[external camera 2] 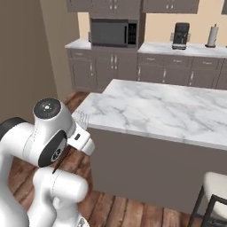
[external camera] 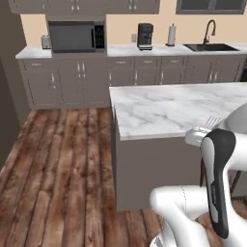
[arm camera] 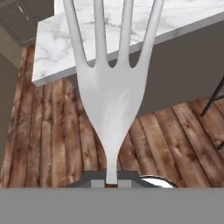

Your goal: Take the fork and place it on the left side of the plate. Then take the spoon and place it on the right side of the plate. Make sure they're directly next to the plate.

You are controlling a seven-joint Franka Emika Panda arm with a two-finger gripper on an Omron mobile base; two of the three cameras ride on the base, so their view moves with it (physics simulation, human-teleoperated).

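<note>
The fingers (arm camera: 112, 183) were clamped on the neck of the fork (arm camera: 112, 87), whose long axis ran straight out from them, tines leading toward the near edge of the marble counter (arm camera: 175, 26), held in the air short of it.

The fork (arm camera: 111, 98) held in front of the hand is pale silvery white, plain and unpatterned, its four tines the same tone as its neck. Beyond its tines, the island counter (arm camera: 57, 43) has a white marble top with soft grey veining, over dark grey-brown sides. Below the hand, the floor (arm camera: 52, 131) is reddish-brown wood planking, streaked with darker and paler grain. Further ahead, the cabinets (external camera: 82, 82) are flat grey under a pale marbled worktop, against a peach wall (external camera: 34, 26).
</note>
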